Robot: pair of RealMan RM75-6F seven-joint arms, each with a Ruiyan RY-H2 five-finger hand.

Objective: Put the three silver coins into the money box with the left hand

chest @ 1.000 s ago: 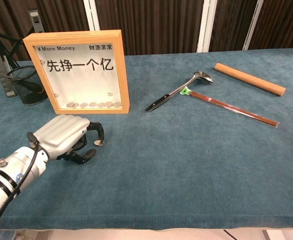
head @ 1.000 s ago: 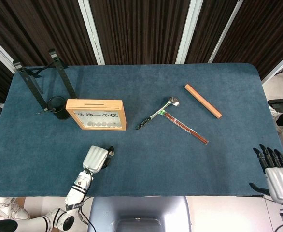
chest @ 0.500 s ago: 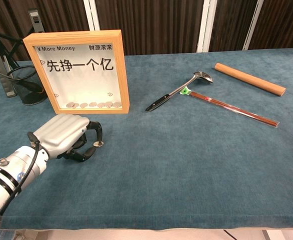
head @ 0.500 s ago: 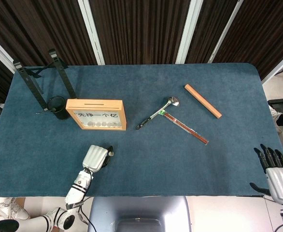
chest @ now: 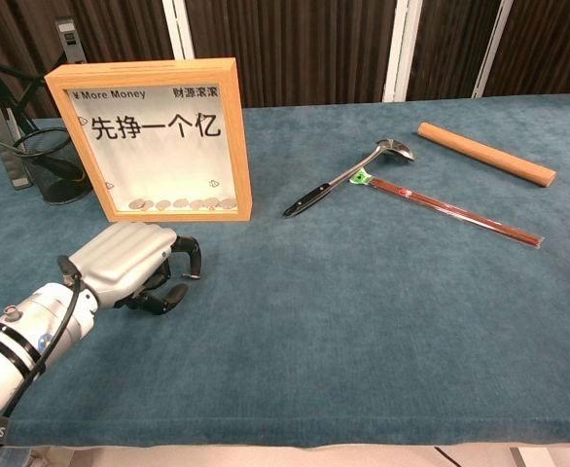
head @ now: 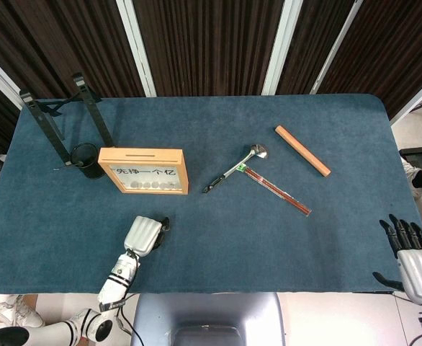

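1. Lower left of the chest view, the left hand [chest: 129,265] lies knuckles-up on the table [chest: 363,321], fingers curled under as if pinching a silver coin; whether it holds one I cannot tell.
2. Just above stands the money box [chest: 154,136], slot on top.
3. Ladle [chest: 348,175], chopsticks [chest: 450,209] and wooden rod [chest: 484,154] lie well right, no obstacle.
4. Lower right of the head view, the right hand [head: 416,259] is spread, idle.
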